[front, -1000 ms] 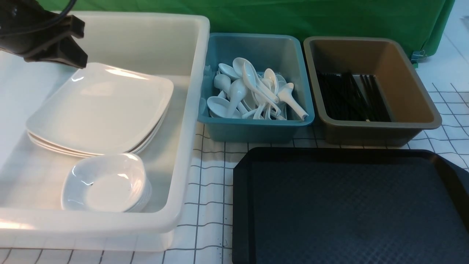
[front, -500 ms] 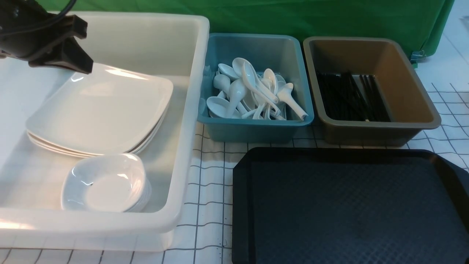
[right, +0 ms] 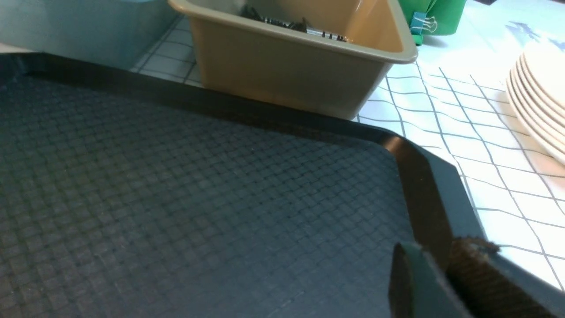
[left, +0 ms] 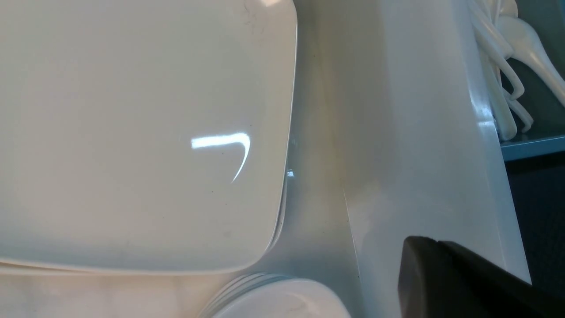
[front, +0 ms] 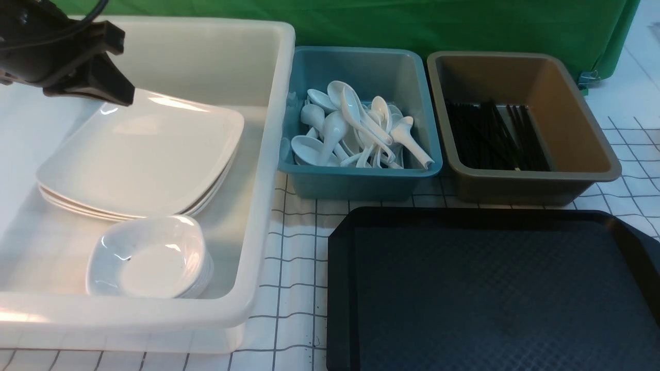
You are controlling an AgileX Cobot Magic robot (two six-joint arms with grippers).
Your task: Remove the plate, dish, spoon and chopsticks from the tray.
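Observation:
The black tray (front: 490,288) lies at the front right with nothing on its textured surface (right: 176,176). The plate (front: 149,149) tops a stack in the white tub, and the dish (front: 149,257) tops a smaller stack in front of it. Spoons (front: 356,123) are piled in the teal tub; the black chopsticks (front: 490,136) lie in the brown tub. My left gripper (front: 121,95) hangs shut and empty over the plate's far edge. In the right wrist view my right gripper (right: 437,247) sits low over the tray's rim, open by a narrow gap, holding nothing.
The deep white tub (front: 268,154) fills the left side. The teal tub (front: 361,180) and brown tub (front: 515,185) stand behind the tray. A further stack of pale plates (right: 538,88) rests on the checked cloth right of the tray.
My left gripper has drifted a little to the right over the stacked plates. Nothing else in the front view has moved.

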